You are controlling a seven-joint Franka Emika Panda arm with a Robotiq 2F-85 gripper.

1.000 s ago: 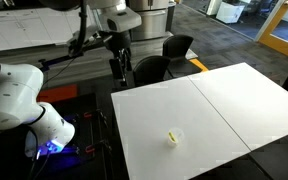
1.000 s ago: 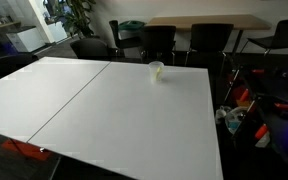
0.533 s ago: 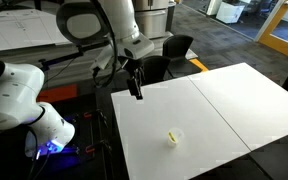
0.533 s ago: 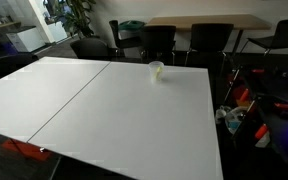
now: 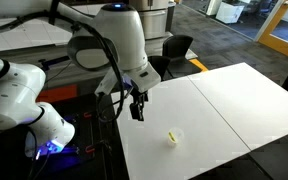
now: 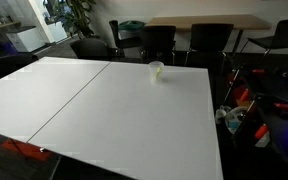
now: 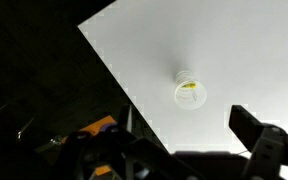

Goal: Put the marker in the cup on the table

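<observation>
The gripper hangs above the table near its edge by the robot's base. Its jaws look spread with nothing between them, though at this size that is a reading and not a certainty. In the wrist view only one finger stands out, low at about 4 o'clock, while its partner melts into the dark clutter beyond the table edge. The coming move turns on one bearing: in an exterior view the cup lies at about 4 o'clock from the gripper, well apart from it and near the middle of that table panel. In the wrist view it lies ahead of the fingers, towards 1 o'clock. The marker shows as a short yellow streak inside the cup's outline, its long axis running roughly 9 to 3. It therefore seems to sit in the cup already. Whether it lies fully inside or rests across the rim cannot be told. In an exterior view the cup is a pale speck close to the far edge, and the gripper is out of frame there.
</observation>
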